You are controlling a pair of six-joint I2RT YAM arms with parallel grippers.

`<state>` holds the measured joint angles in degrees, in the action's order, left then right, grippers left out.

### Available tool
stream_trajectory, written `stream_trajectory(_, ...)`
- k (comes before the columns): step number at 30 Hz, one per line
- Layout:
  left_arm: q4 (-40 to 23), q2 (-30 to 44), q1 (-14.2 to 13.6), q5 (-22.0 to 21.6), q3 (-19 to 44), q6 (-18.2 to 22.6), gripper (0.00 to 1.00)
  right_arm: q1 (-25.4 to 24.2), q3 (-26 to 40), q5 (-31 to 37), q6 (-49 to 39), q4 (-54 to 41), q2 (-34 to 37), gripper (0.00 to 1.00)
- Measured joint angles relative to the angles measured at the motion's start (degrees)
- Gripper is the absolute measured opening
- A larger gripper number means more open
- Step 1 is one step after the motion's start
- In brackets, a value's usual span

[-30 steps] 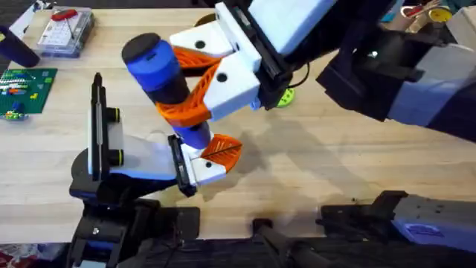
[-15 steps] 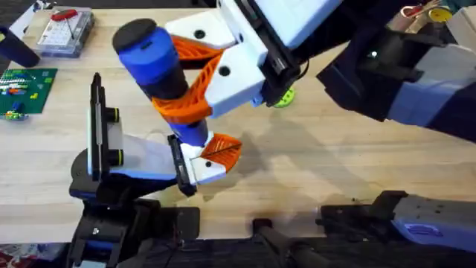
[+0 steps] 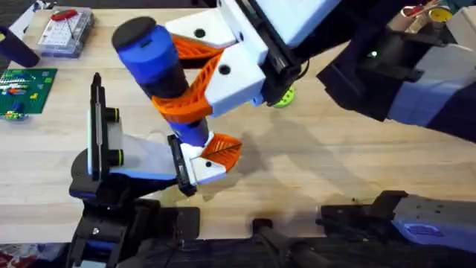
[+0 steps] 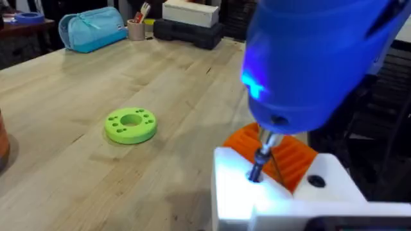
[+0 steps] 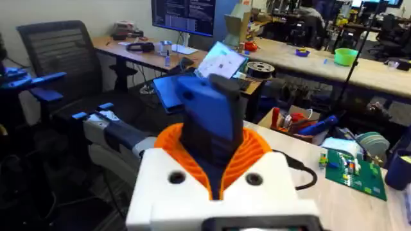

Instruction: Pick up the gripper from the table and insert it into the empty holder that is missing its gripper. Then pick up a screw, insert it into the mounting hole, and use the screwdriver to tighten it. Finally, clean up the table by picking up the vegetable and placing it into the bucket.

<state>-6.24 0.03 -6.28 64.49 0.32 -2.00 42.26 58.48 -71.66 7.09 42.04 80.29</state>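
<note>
Over the left side of the tabletop (image 3: 312, 171), right gripper (image 3: 195, 83) clenched on the screwdriver (image 3: 158, 63), bit seated in the white mount (image 4: 237, 186) beside left gripper (image 3: 216, 152), state unclear. Tightening step; next, steady downward drive.

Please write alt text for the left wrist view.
A blue screwdriver points its thin metal bit down onto a white part with orange ribbed pads. A lime-green disc with holes lies farther off on the wooden table.

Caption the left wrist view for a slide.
Blue screwdriver lowers its bit onto the white mounted gripper; lime-green disc lies beyond on the table.
</note>
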Motion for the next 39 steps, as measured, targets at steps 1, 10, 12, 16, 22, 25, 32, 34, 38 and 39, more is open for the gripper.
stream_trajectory(1, 0.0, 0.0, 0.0, 0.0, 0.0, 0.0, 0.015, 0.0, 0.0, 0.0, 0.0, 0.0, 0.0, 0.041)
stream_trajectory(10, 0.0, 0.0, 0.0, 0.0, 0.0, 0.0, 0.015, 0.0, 0.0, 0.0, 0.0, -0.1, 0.0, 0.04)
stream_trajectory(12, 0.0, 0.0, 0.0, 0.0, 0.0, 0.0, 0.015, 0.0, 0.0, 0.0, 0.0, -0.1, 0.0, 0.042)
stream_trajectory(16, 0.0, 0.0, 0.0, 0.0, 0.0, 0.0, 0.015, 0.0, 0.0, -1.3, -2.4, -1.6, 0.0, 0.041)
stream_trajectory(22, 0.0, 0.0, 0.0, 0.0, 0.0, 0.0, 0.015, 0.0, 0.0, -2.9, -4.8, -2.6, 0.0, 0.042)
stream_trajectory(25, 0.0, 0.0, 0.0, 0.0, 0.0, 0.0, 0.015, 0.0, 0.0, -3.2, -5.2, -2.6, 0.0, 0.04)
stream_trajectory(32, 0.0, 0.0, 0.0, 0.1, 0.0, 0.0, 0.015, 0.0, 0.4, -2.6, -7.6, -9.2, 0.0, 0.041)
stream_trajectory(34, -0.1, 0.0, 0.0, 0.2, 0.0, -0.1, 0.015, 0.0, 0.6, -2.2, -8.8, -10.5, 0.0, 0.04)
stream_trajectory(38, -0.1, 0.0, 0.0, 0.2, 0.0, -0.1, 0.015, 0.0, 0.8, -2.1, -9.9, -11.0, 0.0, 0.042)
stream_trajectory(39, -0.1, 0.0, 0.0, 0.2, 0.0, -0.2, 0.015, 0.0, 0.8, -2.1, -10.0, -11.1, 0.0, 0.042)
